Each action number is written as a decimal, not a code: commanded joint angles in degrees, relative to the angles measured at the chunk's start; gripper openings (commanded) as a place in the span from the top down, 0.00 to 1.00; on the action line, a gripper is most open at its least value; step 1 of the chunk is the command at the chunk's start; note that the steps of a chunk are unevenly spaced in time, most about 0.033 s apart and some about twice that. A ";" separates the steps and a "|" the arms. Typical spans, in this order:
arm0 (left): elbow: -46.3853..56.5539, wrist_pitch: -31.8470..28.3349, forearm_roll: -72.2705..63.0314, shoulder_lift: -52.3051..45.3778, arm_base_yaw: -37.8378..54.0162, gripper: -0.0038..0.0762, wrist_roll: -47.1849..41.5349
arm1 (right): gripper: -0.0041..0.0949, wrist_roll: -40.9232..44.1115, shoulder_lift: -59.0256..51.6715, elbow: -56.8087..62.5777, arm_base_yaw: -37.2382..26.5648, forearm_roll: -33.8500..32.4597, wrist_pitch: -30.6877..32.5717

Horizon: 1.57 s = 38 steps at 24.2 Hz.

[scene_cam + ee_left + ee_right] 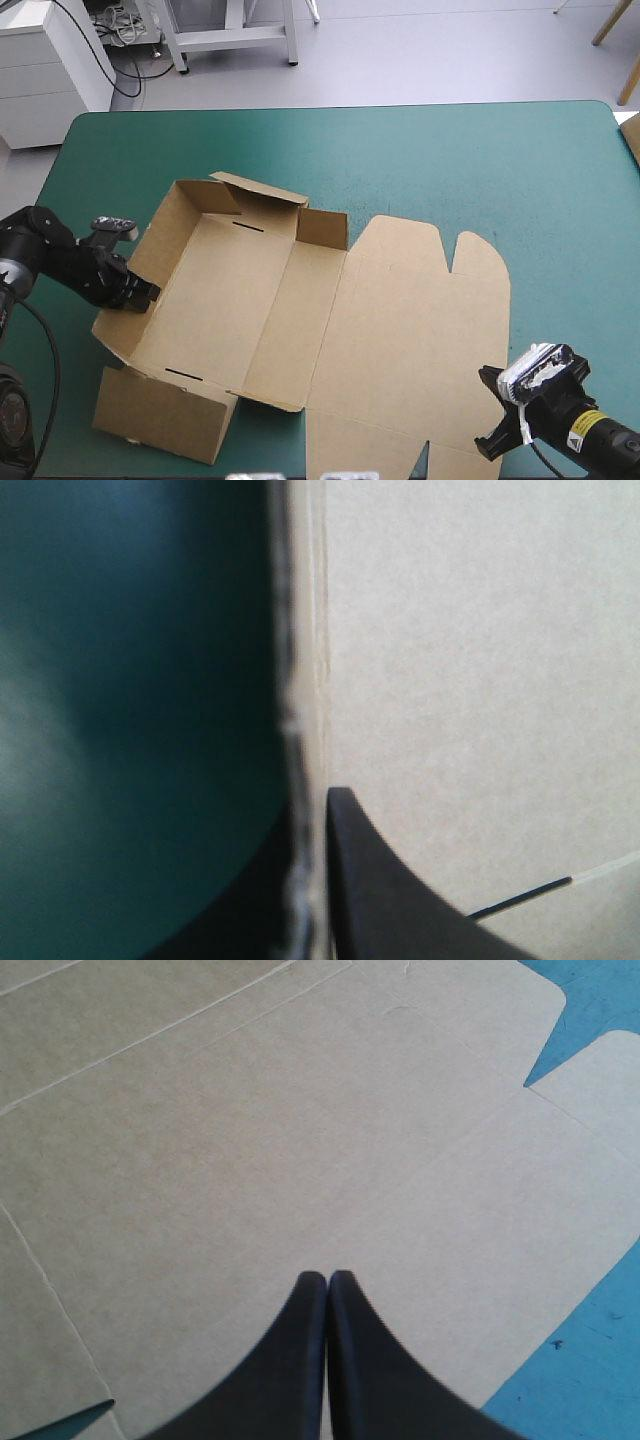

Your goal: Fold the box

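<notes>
1. The box (250, 300) lies left of the middle of the table (450, 160). It is a half-formed tray with the far wall (262, 192) and left wall (152, 255) raised. The near wall (165, 415) is splayed outward and the lid (420, 330) lies flat toward the right.
2. The left gripper (138, 293) is clamped on the left wall's top edge. In its wrist view the board's edge runs between the black fingers (400, 910).
3. The right gripper (328, 1276) has its fingers pressed together in a point, gripping nothing. It is poised over the lid near its right corner.
4. We judge the step in hand to be pulling the box round by its left wall so that the lid faces the table's near edge.
5. To do it well, we would hold the pinch firm without creasing the board. We would bring the box round until the lid faces the near edge squarely.
6. In the way:
   - The flat lid lies between the right gripper and the tray.
   - The near wall sits close to the table's near edge, leaving little room to get under it.
</notes>
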 commanded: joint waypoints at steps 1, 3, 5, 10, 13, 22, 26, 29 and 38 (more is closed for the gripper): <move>-7.05 -2.38 3.90 -1.73 -5.33 0.96 0.01 | 0.98 -0.26 0.27 -1.38 -0.40 0.40 -3.81; -10.09 -4.76 7.95 -1.73 -9.39 0.96 0.01 | 0.98 -0.26 0.27 -1.38 -0.40 0.40 -3.81; -12.82 -8.16 12.51 -1.73 -14.22 0.96 0.01 | 0.98 -0.26 0.27 -1.38 -0.40 0.40 -3.81; -16.63 -17.64 23.79 -1.73 -25.33 0.96 0.01 | 0.98 -0.26 0.27 -1.38 -0.40 0.40 -3.81; -17.37 -23.08 29.83 -1.73 -31.19 0.96 0.01 | 0.98 -0.26 0.27 -1.38 -0.40 1.10 -3.81; -17.72 -30.31 42.19 -1.73 -44.24 0.96 0.01 | 0.98 -0.26 0.27 -1.38 -0.40 2.78 -3.81; -17.72 -30.31 49.16 -1.73 -53.92 0.96 -2.21 | 0.98 0.50 0.27 -1.29 -0.40 1.78 -3.81; -17.02 -27.93 59.10 -1.73 -61.86 0.96 -11.14 | 0.98 4.05 0.27 -1.29 -0.40 -0.76 -3.81; -2.39 -30.05 77.77 -2.22 -72.37 0.96 -36.30 | 0.88 9.37 0.27 -1.29 -0.40 -7.75 -4.44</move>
